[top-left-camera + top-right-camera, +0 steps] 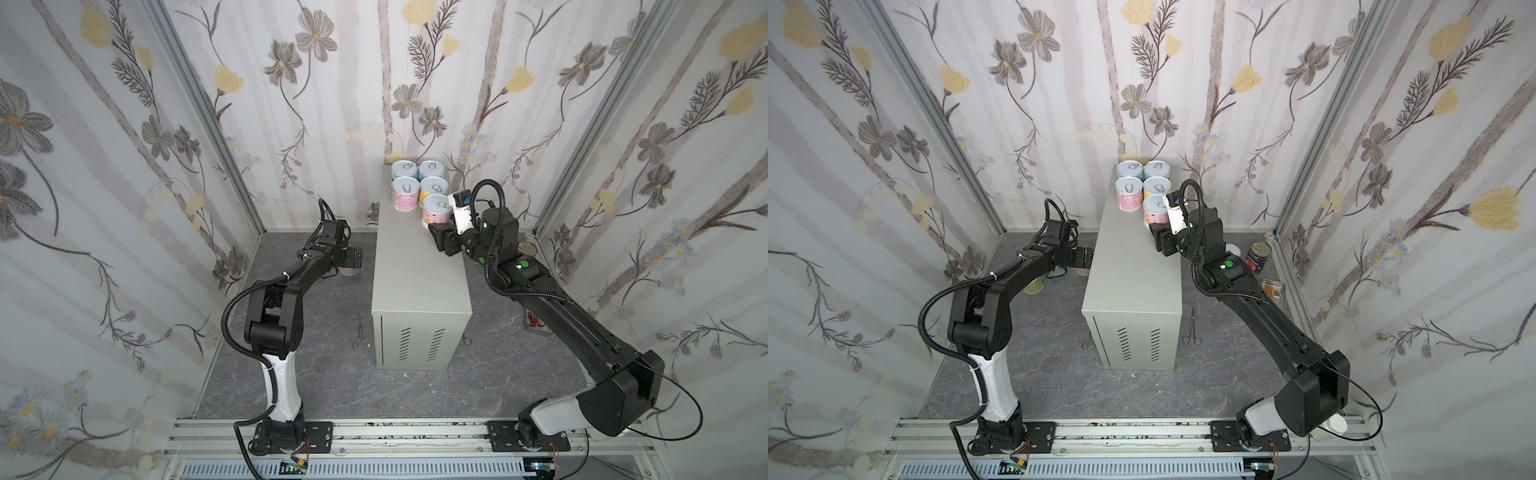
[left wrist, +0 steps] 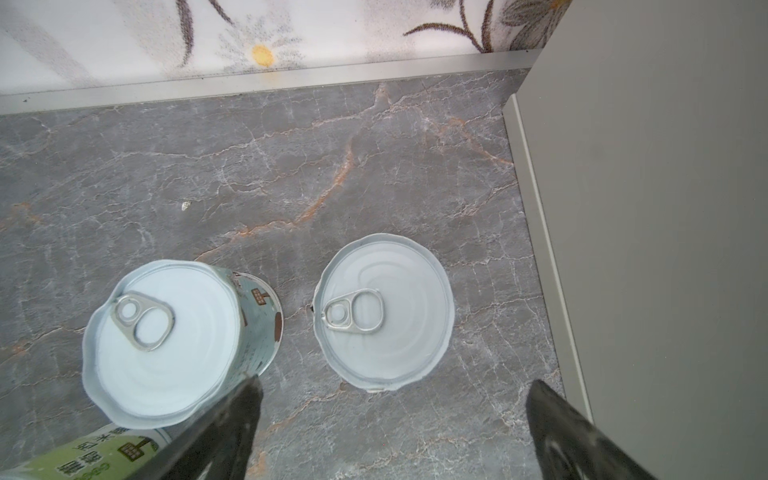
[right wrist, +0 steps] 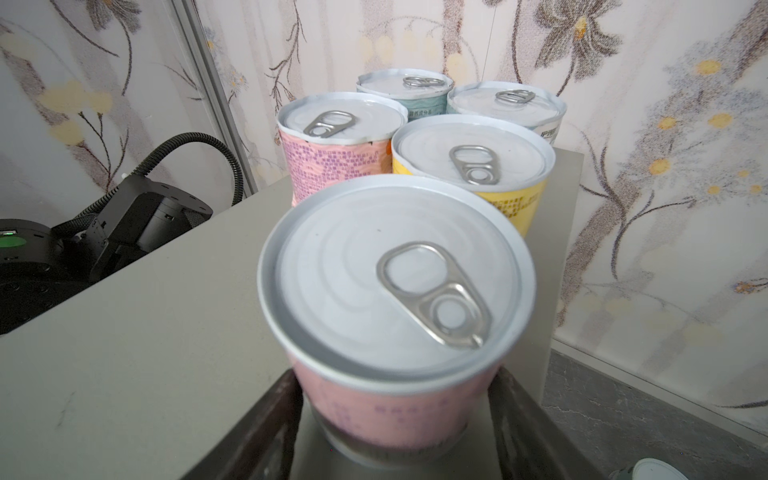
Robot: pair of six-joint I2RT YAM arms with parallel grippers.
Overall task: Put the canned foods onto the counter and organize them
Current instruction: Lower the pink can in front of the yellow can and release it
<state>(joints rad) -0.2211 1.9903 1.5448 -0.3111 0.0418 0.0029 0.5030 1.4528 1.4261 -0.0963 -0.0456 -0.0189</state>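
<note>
While the right gripper (image 3: pixel 395 415) is clamping the pink can (image 3: pixel 395 291) between its jaws, low over the counter (image 3: pixel 124 332), it should be settling it flat before releasing, clear of the yellow can (image 3: pixel 469 166) just beyond. Four cans (image 3: pixel 340 124) are standing past those jaws, five up top altogether. The left gripper (image 2: pixel 395 384) is gaping wide; three floor cans (image 2: pixel 384 311) are waiting, one just ahead of its jaws, two beside.

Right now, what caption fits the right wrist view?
Right tool clamps a pink-labelled pull-tab can on the light-grey metal cabinet, beside four pastel cans.
</note>
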